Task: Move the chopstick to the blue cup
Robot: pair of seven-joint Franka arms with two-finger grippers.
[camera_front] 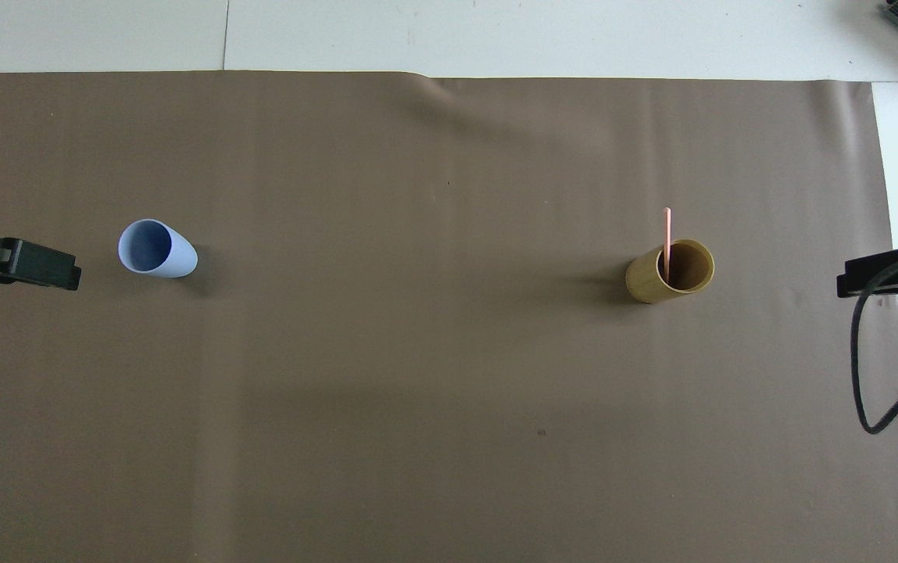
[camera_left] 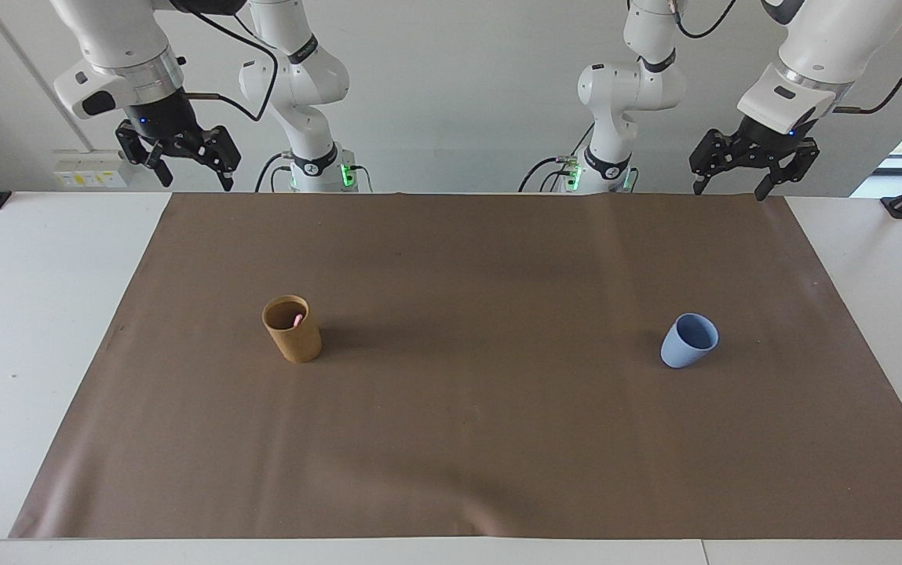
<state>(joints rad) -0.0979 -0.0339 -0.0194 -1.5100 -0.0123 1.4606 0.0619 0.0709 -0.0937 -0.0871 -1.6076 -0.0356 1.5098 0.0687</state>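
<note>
A slim pale-pink chopstick point(camera_front: 667, 233) stands in the tan cup point(camera_left: 292, 328), its tip poking well past the rim. That cup sits on the brown mat point(camera_left: 466, 439) covering the worktop, well below the raised right hand point(camera_left: 188, 166), which is spread wide, holding nothing. The matte blue cup point(camera_left: 688, 340) is upright well below the left hand point(camera_left: 733, 187), likewise released.
</note>
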